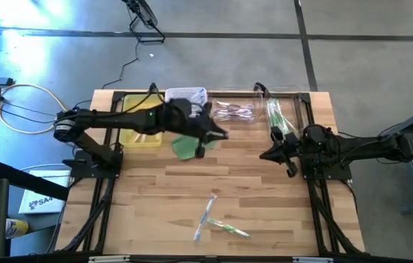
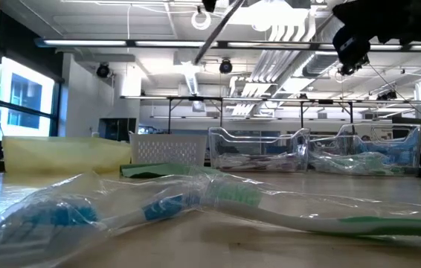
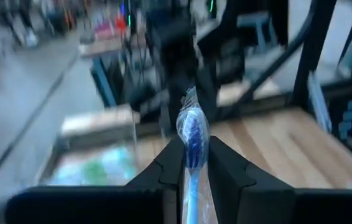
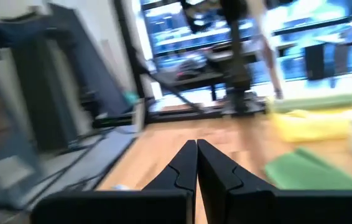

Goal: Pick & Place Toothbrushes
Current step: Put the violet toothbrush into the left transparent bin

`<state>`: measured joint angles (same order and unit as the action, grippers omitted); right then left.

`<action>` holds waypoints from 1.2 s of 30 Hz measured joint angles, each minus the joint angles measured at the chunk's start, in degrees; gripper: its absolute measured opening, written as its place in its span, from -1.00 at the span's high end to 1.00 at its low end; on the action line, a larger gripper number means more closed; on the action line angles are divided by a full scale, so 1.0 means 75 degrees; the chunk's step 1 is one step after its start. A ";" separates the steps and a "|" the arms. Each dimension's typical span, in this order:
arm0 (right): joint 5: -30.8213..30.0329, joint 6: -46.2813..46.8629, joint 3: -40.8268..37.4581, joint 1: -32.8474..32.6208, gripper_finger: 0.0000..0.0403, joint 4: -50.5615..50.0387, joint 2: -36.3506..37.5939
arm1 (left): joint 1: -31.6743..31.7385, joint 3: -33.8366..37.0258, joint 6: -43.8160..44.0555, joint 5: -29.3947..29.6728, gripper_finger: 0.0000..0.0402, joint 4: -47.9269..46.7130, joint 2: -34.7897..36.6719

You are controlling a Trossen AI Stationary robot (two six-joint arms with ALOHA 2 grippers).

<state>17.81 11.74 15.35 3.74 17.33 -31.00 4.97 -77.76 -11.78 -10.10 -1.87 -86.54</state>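
Only the left wrist view shows what the left gripper (image 3: 194,163) carries: a blue toothbrush (image 3: 193,140) in a clear wrapper, pinched between the two dark fingers (image 3: 171,163) with its head sticking out past the tips. From above, the left gripper (image 1: 217,133) is over the back middle of the table, near a green pad (image 1: 184,148), but the brush in it is too small to make out there.

The right wrist view shows the right gripper (image 4: 196,163) with its fingers pressed together and nothing between them. In the high view the right gripper (image 1: 267,155) hangs over the right side of the table, well apart from the left one.

The low view, level with the wood, puts two wrapped toothbrushes (image 2: 195,205) right in front of the lens, one blue and one green, lying crossed on the table. The high view places the same toothbrushes (image 1: 214,219) near the front edge, well apart from both grippers.

Along the back of the wooden table (image 1: 265,197) stand a yellow tray (image 1: 139,137), a white basket (image 1: 186,95) and two clear bins (image 2: 259,149) holding more wrapped brushes. Beyond the table the low view shows a wide room with ceiling pipes, lamps and windows on the left; the floor around the table is grey concrete.
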 joint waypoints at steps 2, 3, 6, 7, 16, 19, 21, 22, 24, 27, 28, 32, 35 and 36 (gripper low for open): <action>-0.0524 -0.0124 0.0000 -0.0002 0.98 0.0040 0.0000 | 0.0178 0.0006 0.0002 -0.0374 0.80 0.0686 -0.0006; -0.0769 -0.0201 0.0000 -0.0002 0.98 0.0136 -0.0003 | 0.0254 0.0009 0.0007 -0.0500 0.80 0.1078 -0.0006; -0.1276 -0.0450 0.0000 -0.0001 0.98 0.0805 -0.0143 | 0.0409 -0.0008 0.0216 -0.0625 0.80 0.2480 -0.0147; -0.1445 -0.0543 0.0000 -0.0002 0.98 0.1109 -0.0222 | 0.0464 -0.0002 0.0335 -0.0680 0.80 0.2794 -0.0199; -0.2658 -0.1148 0.0003 -0.0001 0.67 0.2975 -0.1261 | 0.0533 0.0009 0.0834 -0.1163 0.80 0.4065 -0.0628; -0.2844 -0.1148 0.0003 0.0001 0.41 0.3338 -0.1793 | 0.0500 0.0012 0.0826 -0.1155 0.80 0.4007 -0.0629; -0.2830 -0.1150 0.0003 -0.0002 0.24 0.3653 -0.2176 | 0.0478 0.0012 0.0808 -0.1150 0.80 0.3995 -0.0627; -0.2791 -0.1148 0.0003 -0.0002 0.18 0.3892 -0.2379 | 0.0478 0.0012 0.0806 -0.1150 0.80 0.3977 -0.0627; -0.2767 -0.1148 0.0003 -0.0002 0.08 0.4501 -0.2791 | 0.0470 0.0012 0.0806 -0.1150 0.80 0.3946 -0.0627; -0.2779 -0.1151 0.0028 -0.0002 0.01 0.5431 -0.3380 | 0.0472 0.0012 0.0807 -0.1150 0.80 0.3728 -0.0624; -0.2781 -0.1150 0.0079 -0.0002 0.00 0.5595 -0.3567 | 0.0472 0.0012 0.0806 -0.1150 0.80 0.3662 -0.0624; -0.2746 -0.1197 0.0574 -0.0002 0.02 0.5609 -0.4246 | 0.0472 0.0012 0.0806 -0.1150 0.80 0.3662 -0.0624; -0.2754 -0.1208 0.0999 0.0001 0.03 0.5538 -0.4821 | 0.0472 0.0012 0.0806 -0.1147 0.80 0.3653 -0.0624; -0.2752 -0.1223 0.1149 -0.0001 0.03 0.5527 -0.5011 | 0.0472 0.0012 0.0806 -0.1147 0.80 0.3660 -0.0624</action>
<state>-2.83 2.57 23.98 3.73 58.78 -68.59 8.51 -77.67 -5.74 -18.70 25.57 -91.22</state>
